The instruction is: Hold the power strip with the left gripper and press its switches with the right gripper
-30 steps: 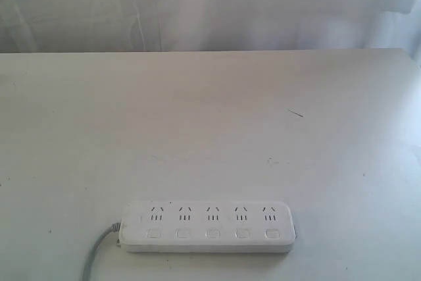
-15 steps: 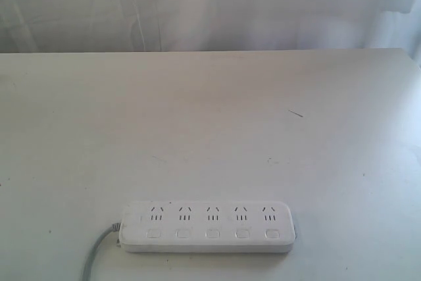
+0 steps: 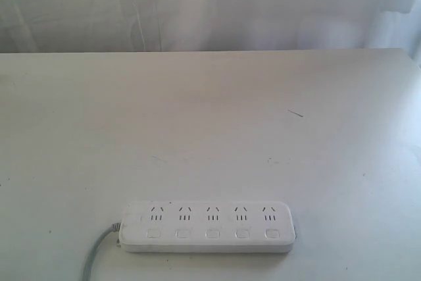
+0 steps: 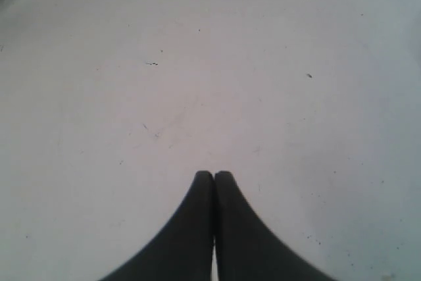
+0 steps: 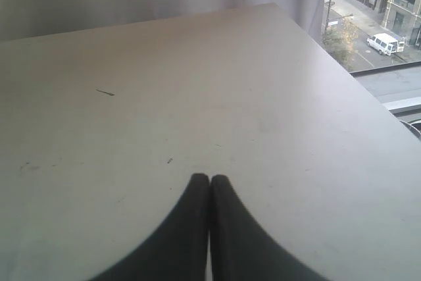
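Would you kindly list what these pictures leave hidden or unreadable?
Cord: exterior view, cut off by the bottom edge.
Switches: exterior view, too small to tell on from off.
Power strip: outside both wrist views.
Left gripper, right gripper: outside the exterior view; position relative to the strip unknown.

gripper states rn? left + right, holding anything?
left gripper: closed, holding nothing.
right gripper: closed, holding nothing.

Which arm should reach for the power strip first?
Left, likely; the long white plastic power strip lies about at the centre. Black left claw and right claw are shut, neither near it.
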Robot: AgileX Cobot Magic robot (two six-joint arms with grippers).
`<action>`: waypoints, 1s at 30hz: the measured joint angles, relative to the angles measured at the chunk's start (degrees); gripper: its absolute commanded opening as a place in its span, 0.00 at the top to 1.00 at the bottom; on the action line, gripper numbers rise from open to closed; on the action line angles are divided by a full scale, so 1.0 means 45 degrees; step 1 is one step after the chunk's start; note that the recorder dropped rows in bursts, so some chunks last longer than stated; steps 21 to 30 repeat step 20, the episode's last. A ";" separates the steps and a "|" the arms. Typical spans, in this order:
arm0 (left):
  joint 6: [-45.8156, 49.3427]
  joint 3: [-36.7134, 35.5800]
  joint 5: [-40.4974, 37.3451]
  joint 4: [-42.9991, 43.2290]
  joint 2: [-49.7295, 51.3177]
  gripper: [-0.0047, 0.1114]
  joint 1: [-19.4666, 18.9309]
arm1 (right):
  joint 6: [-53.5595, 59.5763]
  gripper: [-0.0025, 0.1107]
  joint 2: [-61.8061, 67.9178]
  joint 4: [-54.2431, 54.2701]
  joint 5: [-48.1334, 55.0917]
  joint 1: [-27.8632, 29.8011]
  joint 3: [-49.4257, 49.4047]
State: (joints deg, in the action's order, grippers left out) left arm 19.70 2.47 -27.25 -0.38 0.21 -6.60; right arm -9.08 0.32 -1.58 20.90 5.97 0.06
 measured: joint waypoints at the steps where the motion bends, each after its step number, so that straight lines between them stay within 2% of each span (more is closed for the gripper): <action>1: 0.0000 0.0000 0.0000 0.0000 0.0000 0.96 0.0000 | -0.0044 0.98 0.0000 0.0000 0.0000 0.0000 0.0000; 30: 0.0000 0.0000 0.0000 0.0000 0.0000 0.96 0.0000 | -0.0207 0.98 0.0000 0.0000 0.0000 0.0000 0.0000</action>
